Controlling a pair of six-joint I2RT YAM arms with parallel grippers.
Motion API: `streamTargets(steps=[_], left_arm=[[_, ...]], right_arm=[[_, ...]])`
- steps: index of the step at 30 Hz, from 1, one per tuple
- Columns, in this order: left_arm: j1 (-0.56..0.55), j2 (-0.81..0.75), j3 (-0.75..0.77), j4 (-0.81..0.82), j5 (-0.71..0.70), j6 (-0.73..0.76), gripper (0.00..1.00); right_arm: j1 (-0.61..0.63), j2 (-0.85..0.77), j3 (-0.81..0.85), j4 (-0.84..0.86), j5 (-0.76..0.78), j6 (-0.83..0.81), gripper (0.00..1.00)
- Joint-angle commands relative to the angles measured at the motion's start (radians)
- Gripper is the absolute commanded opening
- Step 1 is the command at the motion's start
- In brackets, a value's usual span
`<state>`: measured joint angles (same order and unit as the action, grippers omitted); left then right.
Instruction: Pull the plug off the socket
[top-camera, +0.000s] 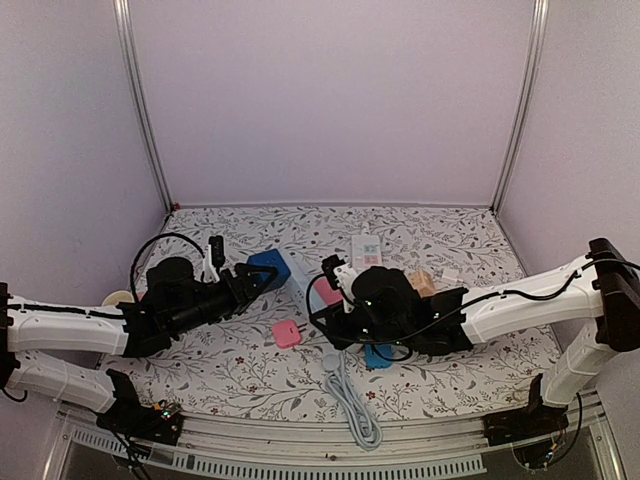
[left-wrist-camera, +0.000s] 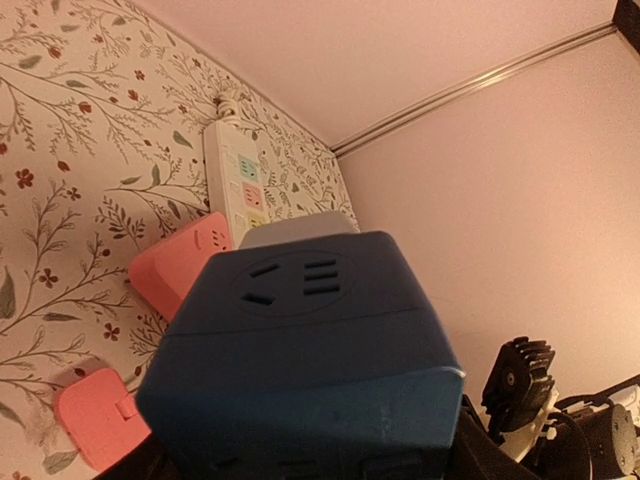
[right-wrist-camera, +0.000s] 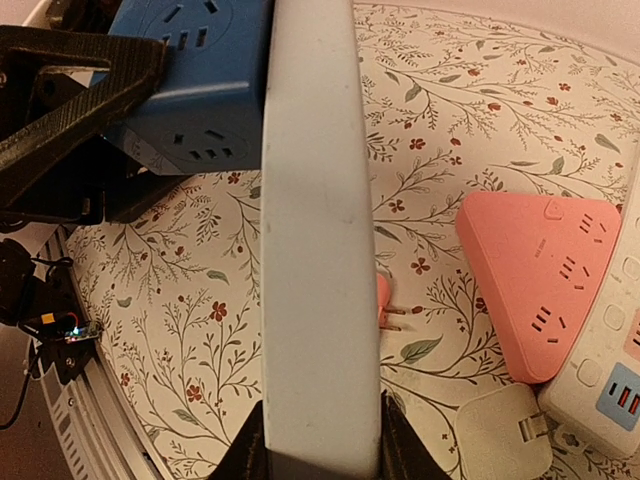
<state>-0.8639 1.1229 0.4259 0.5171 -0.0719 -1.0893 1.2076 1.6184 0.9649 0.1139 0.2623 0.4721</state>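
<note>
The plug is a dark blue cube (top-camera: 270, 268) that fills the left wrist view (left-wrist-camera: 300, 350). My left gripper (top-camera: 252, 280) is shut on it, and its black fingers (right-wrist-camera: 85, 95) clamp the cube's sides in the right wrist view. The socket is a pale grey-blue slab (right-wrist-camera: 318, 230) running from the cube (right-wrist-camera: 205, 80) to my right gripper (right-wrist-camera: 320, 445), which is shut on its near end. In the top view the socket (top-camera: 301, 287) bridges the cube and my right gripper (top-camera: 328, 292). The plug's prongs are hidden, so I cannot tell how deep it sits.
A pink triangular socket (right-wrist-camera: 540, 275) and a white power strip (top-camera: 366, 250) lie behind the right gripper. A loose pink plug (top-camera: 287, 333) lies at centre front, with a white adapter (right-wrist-camera: 500, 440) close by. A white cable (top-camera: 352, 400) runs to the near edge.
</note>
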Motion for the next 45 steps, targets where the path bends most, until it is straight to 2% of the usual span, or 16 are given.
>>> streamTargets(steps=[1, 16, 37, 41, 45], left_arm=[[0.008, -0.012, 0.020, -0.015, 0.002, 0.026, 0.05], [0.005, 0.008, 0.024, 0.000, 0.022, 0.026, 0.03], [-0.012, 0.017, 0.008, 0.066, 0.041, 0.052, 0.00], [-0.012, 0.010, 0.002, 0.068, 0.039, 0.053, 0.00], [-0.012, 0.011, 0.001, 0.044, 0.022, 0.039, 0.00]], right_arm=[[-0.082, -0.045, -0.047, -0.012, 0.126, 0.111, 0.03], [-0.111, -0.021, -0.045, -0.106, 0.228, 0.161, 0.02], [-0.117, 0.035, -0.004, -0.027, 0.016, 0.139, 0.03], [-0.117, 0.029, -0.005, -0.039, 0.044, 0.132, 0.03], [-0.112, 0.015, 0.008, -0.099, 0.143, 0.127, 0.02]])
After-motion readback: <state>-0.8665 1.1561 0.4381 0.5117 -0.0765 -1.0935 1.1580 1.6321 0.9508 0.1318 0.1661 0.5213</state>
